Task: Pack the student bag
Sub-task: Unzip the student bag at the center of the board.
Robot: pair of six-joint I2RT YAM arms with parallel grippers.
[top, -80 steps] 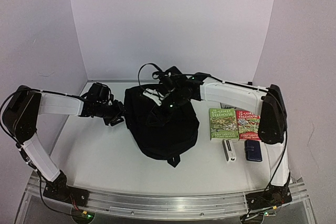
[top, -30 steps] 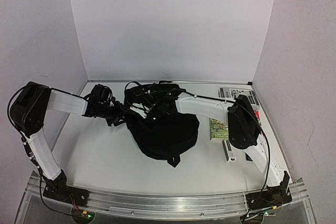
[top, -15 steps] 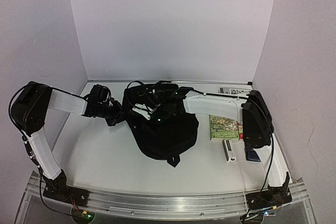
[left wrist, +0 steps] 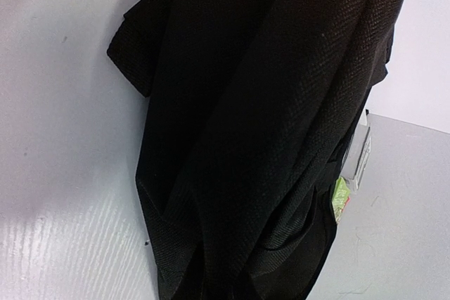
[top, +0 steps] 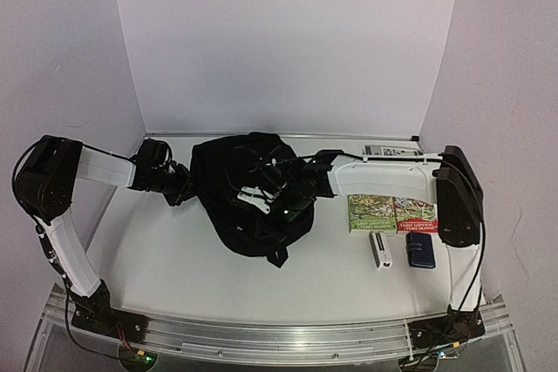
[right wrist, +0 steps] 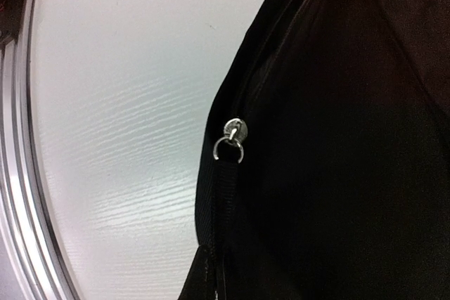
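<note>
The table point(top: 174, 259) carries all items and fills the lower half of the top view. The student bag point(top: 225, 182) lies slumped at centre frame, slightly left, and its mouth is not visibly open. Packing has therefore not begun, in my judgement.

The left end effector point(top: 181, 186) sits against the bag's left edge. It is clenched, on a fold of fabric. Its fingers appear closed on the fabric at the bottom edge of the left wrist view, where black weave runs down the middle of the frame, so the hold is confirmed. A pinch there anchors the bag while the other arm works on it.

The right end effector point(top: 272, 199) rests over the bag's centre and is also clenched. The zip pull's fabric tab is caught in it.

Two green and red books point(top: 370, 213) lie flat side by side at right of centre, well apart from the bag. Just below them are a dark-blue case point(top: 421, 250) and a white oblong item point(top: 380, 250). All appear staged for loading.

In the right wrist view the metal zip pull point(right wrist: 232, 138) sits at mid-frame on the bag's seam, its fabric tab gripped in the closed fingers. Pulling it is probably the next step, since the zip must be run open before anything goes in.
</note>
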